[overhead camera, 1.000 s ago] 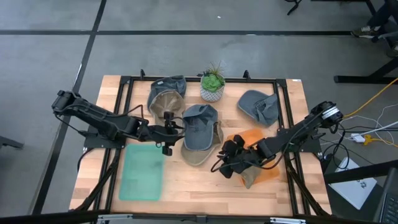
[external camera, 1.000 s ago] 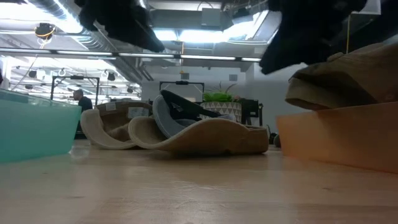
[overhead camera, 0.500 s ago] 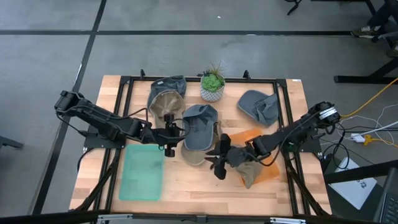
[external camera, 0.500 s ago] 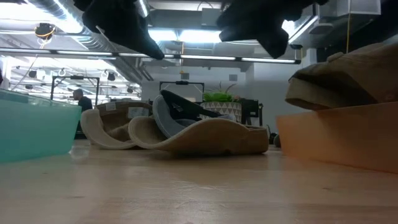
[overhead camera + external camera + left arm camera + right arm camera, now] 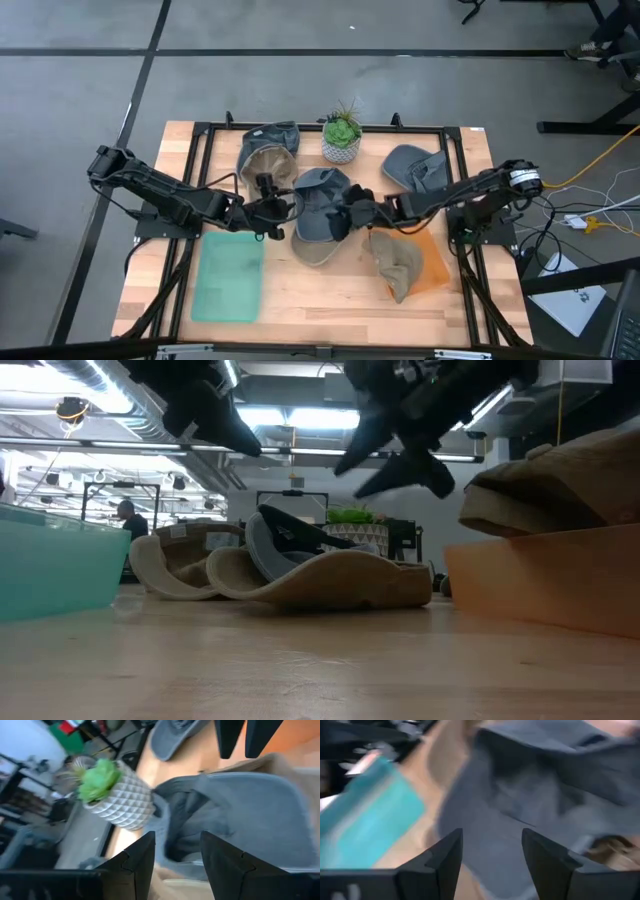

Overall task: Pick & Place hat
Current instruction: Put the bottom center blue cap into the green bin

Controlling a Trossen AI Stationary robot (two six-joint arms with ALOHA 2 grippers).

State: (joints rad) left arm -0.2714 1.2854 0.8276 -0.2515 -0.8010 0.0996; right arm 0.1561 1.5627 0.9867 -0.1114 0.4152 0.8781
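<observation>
A grey hat lies on a tan hat in the middle of the table, also seen in the left wrist view (image 5: 250, 810) and the right wrist view (image 5: 530, 780). My right gripper (image 5: 336, 218) hangs open just above its right side, clear of it in the low view (image 5: 395, 460). My left gripper (image 5: 284, 206) stands open at the hat's left side, a little above the table, with nothing between its fingers (image 5: 177, 850). A tan hat (image 5: 395, 262) lies on the orange tray (image 5: 432, 262) and no gripper touches it.
A teal tray (image 5: 228, 275) lies at the near left. Another grey hat and a tan hat (image 5: 268, 150) lie overlapping at the far left of centre, and a grey hat (image 5: 415, 170) at the far right. A potted plant (image 5: 342, 138) stands at the far edge.
My right gripper has left the orange tray and moved toward the table's left and far side, over the middle hats, and its fingers now stand wider apart. The tan hat stays behind on the orange tray.
</observation>
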